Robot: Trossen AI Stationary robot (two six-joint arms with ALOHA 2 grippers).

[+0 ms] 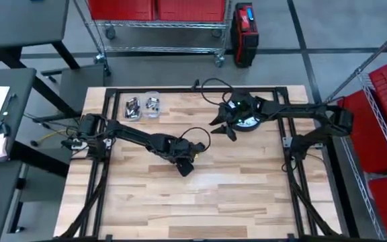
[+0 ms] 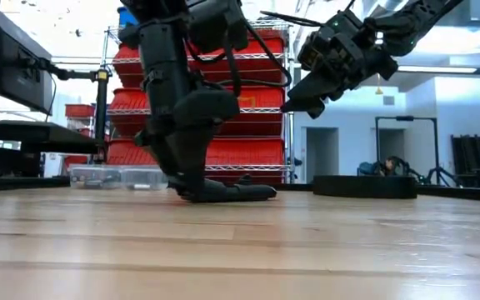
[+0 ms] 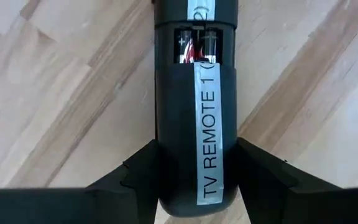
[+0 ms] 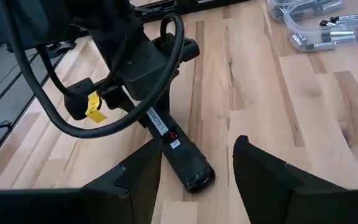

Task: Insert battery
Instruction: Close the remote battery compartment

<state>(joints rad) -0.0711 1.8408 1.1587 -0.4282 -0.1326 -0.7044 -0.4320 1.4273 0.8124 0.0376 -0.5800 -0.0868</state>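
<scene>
Near the middle of the bench (image 1: 247, 195), the left gripper (image 3: 194, 186) clamps a black TV remote (image 3: 194, 124) lying flat, its battery bay uncovered with cells inside. The right gripper (image 2: 302, 100) hangs above, fingers spread and holding nothing, toward the far edge.

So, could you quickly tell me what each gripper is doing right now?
Left gripper: shut on the TV remote, which lies on the table.
Right gripper: open, empty, raised above the table.

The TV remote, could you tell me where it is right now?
In the high view the TV remote lies near the table's middle, between the left gripper's fingers.
</scene>
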